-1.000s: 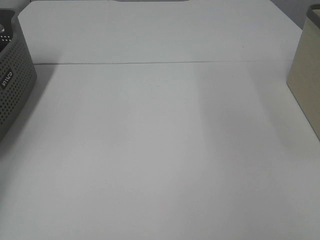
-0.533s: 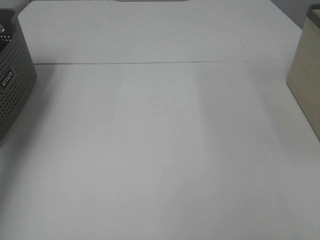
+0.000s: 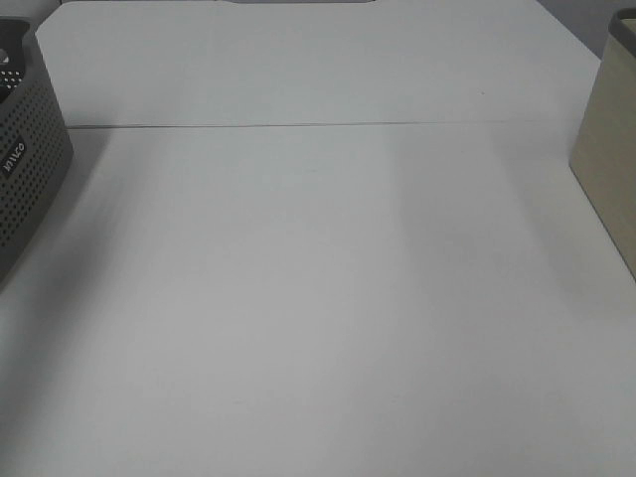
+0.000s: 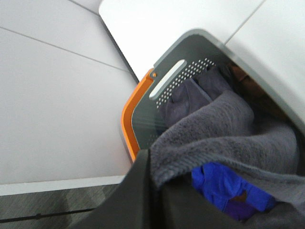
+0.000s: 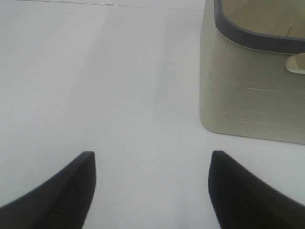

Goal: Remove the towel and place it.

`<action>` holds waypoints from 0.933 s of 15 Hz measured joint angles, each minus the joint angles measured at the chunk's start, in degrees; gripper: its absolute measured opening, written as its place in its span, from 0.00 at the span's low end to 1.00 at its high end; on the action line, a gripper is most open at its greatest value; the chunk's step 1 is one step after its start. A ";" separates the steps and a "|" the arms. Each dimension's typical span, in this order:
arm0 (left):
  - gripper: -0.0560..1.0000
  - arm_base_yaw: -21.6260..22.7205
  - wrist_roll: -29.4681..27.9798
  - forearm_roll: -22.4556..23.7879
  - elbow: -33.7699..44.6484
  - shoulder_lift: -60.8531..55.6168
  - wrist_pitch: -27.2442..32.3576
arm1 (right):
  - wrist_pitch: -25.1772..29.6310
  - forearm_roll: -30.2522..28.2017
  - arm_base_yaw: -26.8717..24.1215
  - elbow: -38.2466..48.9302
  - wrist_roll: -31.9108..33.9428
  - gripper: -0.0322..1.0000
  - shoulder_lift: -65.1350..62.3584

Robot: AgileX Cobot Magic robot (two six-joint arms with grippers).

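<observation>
Rough terry towel point(image 4: 228, 131), matt plastic basket point(image 4: 145, 117)

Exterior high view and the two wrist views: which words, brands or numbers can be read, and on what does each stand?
Grey perforated basket: one short white brand mark on its side wall, tilted, too blurred to read surely.
Beige bin: no text visible.
Both wrist views: no text.

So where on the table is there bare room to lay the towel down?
The whole white table between the grey perforated basket on the left and the beige bin on the right is bare. Only the basket's inside is crowded: the towel, held in my left gripper, is being lifted out above a blue cloth and other cloths.
</observation>
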 joint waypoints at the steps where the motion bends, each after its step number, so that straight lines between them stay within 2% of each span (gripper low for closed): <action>1: 0.05 0.00 0.00 -1.66 0.00 -0.86 -0.11 | 0.00 0.00 0.00 0.00 0.00 0.67 0.00; 5: 0.05 0.00 1.55 -15.07 -0.11 -4.24 -0.80 | 0.00 0.00 0.00 0.00 0.00 0.67 0.00; 9: 0.05 -0.06 7.51 -35.64 -0.11 -4.30 -0.80 | -0.06 0.69 0.00 -0.06 -0.74 0.67 0.69; 10: 0.05 -0.86 8.77 -38.90 -0.11 -4.30 -0.80 | -0.40 2.41 0.00 -0.34 -2.75 0.67 2.69; 12: 0.05 -5.39 10.54 -39.42 -0.11 -4.18 -0.92 | -4.24 8.65 0.00 -1.03 -8.59 0.67 8.94; 14: 0.05 -12.09 12.03 -35.01 -0.11 -3.44 -1.38 | -11.23 19.08 0.00 -1.32 -16.96 0.67 16.56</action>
